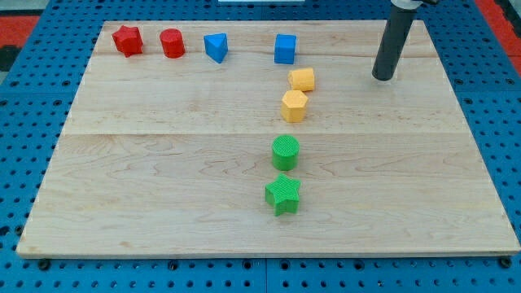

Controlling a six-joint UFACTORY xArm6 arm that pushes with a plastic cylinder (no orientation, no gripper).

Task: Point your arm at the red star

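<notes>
Nearest lies the green plastic star [282, 194]. Far left on the pale wooden worktop [163, 163], the red plastic star [128, 40] has no long axis. My tip [383, 77], a bare rod without jaws, rests far right, well apart from it.

My tip [383, 76] at the view's upper right, rod near-upright.

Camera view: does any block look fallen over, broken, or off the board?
The yellow cylinder looks fallen over. The other seven blocks sit flat on the wooden board, none damaged or over an edge. The red star rests at the view's top left; my tip stands far to its right, touching no block.
</notes>
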